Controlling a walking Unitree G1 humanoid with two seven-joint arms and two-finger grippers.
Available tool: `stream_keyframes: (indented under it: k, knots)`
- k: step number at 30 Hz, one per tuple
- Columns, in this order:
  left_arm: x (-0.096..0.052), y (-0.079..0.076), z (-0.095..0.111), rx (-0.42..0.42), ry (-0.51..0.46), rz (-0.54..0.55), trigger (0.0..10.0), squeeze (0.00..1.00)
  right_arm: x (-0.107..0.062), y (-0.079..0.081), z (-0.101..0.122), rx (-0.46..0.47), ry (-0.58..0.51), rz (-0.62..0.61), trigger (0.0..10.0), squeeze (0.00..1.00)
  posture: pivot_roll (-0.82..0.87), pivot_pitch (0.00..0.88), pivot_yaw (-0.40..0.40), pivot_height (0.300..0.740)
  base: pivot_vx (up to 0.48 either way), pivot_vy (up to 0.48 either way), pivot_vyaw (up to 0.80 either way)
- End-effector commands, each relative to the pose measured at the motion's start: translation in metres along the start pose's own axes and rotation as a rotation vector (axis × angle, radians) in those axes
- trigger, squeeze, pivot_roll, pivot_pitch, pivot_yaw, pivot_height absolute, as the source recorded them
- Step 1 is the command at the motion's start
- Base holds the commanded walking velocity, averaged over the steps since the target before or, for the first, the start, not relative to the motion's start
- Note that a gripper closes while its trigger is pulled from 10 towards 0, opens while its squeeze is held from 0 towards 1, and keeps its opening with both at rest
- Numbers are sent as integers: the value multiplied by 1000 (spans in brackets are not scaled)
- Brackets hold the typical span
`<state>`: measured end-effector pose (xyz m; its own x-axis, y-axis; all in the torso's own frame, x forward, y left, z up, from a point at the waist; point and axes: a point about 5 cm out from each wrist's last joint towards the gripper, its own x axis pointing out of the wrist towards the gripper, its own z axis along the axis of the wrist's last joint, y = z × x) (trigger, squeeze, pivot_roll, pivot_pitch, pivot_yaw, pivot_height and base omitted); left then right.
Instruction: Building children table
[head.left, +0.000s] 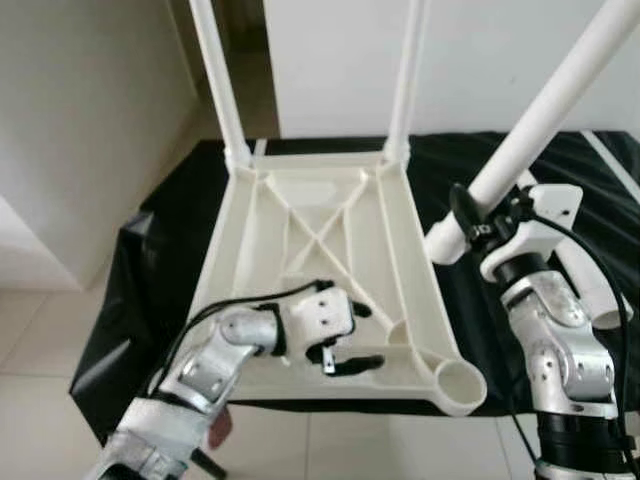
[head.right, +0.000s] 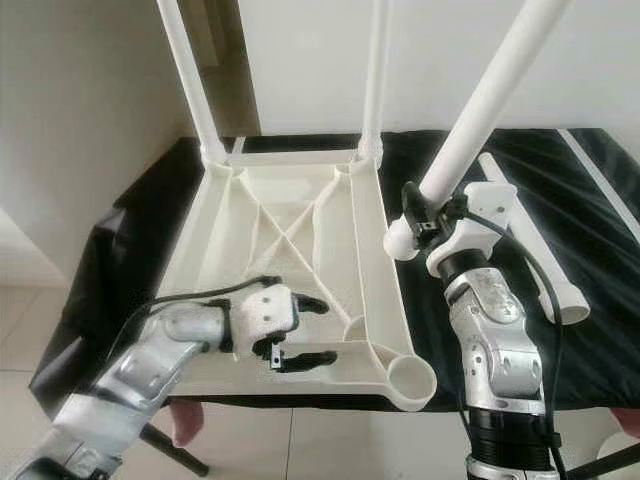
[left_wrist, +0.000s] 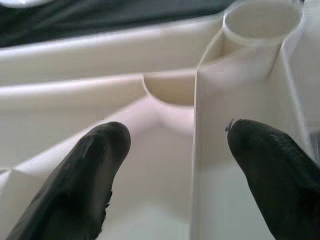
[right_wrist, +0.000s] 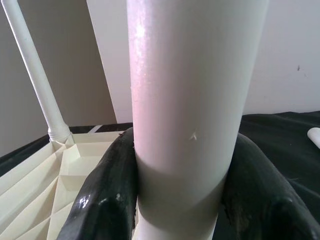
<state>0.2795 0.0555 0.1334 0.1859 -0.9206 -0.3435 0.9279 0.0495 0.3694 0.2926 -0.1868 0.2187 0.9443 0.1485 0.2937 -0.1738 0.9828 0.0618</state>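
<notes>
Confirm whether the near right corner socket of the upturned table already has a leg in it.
No: the round white corner socket stands empty, its open mouth showing.

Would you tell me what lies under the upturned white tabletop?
The tabletop rests on a black cloth spread beneath it. What the cloth covers is hidden. The left gripper moves just above the inside of the tabletop's frame; the right gripper holds a leg.
</notes>
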Motion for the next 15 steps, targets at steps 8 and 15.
stream_keyframes:
  k: [8, 15]
  knots:
    - [16, 31, -8, 40, 139, 346, 10000, 0, 3, 0, 3, -18, 1, 6, 10000, 0, -11, 0, 29, 740, 0, 0, 0]
    - [35, 43, 3, 66, 138, 399, 10000, 0, 2, 0, 2, -16, 5, 2, 10000, 0, -9, 0, 30, 740, 0, 0, 0]
